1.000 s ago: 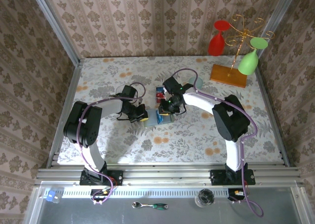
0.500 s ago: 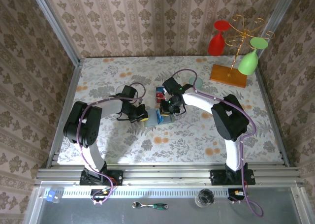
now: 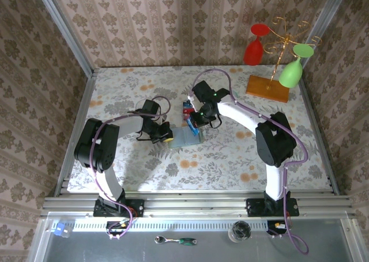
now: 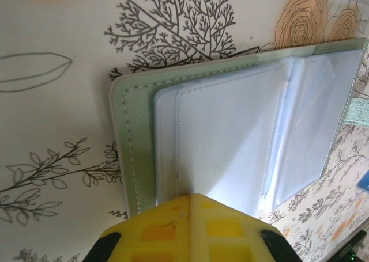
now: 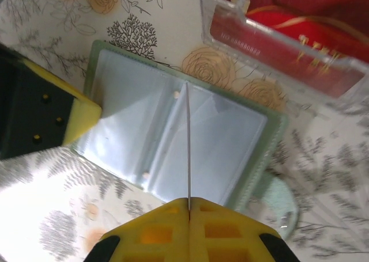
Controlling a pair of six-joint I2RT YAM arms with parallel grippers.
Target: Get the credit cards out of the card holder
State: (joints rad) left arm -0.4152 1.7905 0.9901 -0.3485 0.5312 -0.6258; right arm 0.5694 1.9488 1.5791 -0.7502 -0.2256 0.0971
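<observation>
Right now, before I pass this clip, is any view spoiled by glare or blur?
Left wrist: glare whitens the clear sleeves of the card holder, but the left gripper is in focus. Right wrist: the tablecloth smears at the corners, yet the edge-on card in the right gripper reads clearly. Top external: sharp, evenly lit.

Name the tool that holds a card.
The right tool: shut on a thin card seen edge-on over the open wallet. The left tool is shut at the wallet's edge, no card.
</observation>
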